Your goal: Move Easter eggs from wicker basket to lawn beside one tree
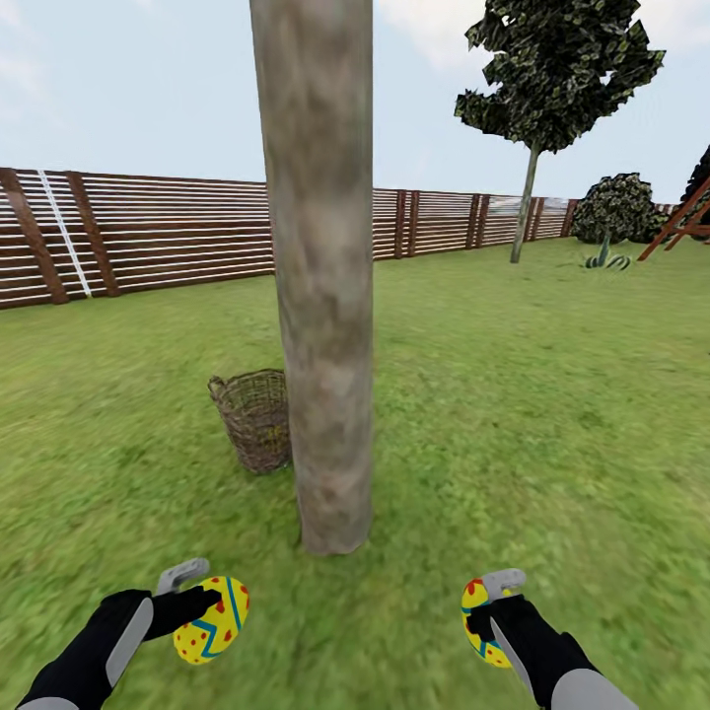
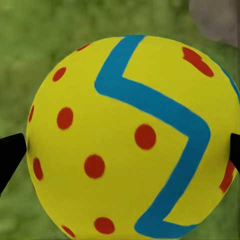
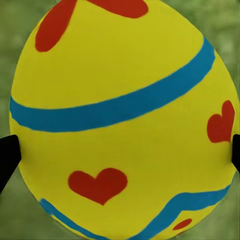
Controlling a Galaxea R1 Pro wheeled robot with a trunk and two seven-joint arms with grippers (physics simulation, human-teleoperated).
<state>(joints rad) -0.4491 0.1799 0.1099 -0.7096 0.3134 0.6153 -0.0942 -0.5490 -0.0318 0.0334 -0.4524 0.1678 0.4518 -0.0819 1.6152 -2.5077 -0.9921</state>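
Before the tree [image 1: 323, 296], basket [image 1: 254, 419] behind it, both arms reach low over lawn [image 1: 513, 394]. Left fingers [image 1: 187, 592] clamp a zigzag egg [image 2: 132, 137]; right fingers [image 1: 498, 602] clamp a hearts-and-band egg [image 3: 122, 122], patterns clearest from the wrists.

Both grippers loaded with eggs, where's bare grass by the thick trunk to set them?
Open lawn lies on the right of the mottled grey-brown tree trunk, and in front of its base, between the zigzag egg and the banded egg. The left rear is crowded: the brown wicker basket sits there.

Slatted fence [image 1: 138, 232], thin tree [image 1: 552, 89], perhaps shrub [image 1: 616, 207].
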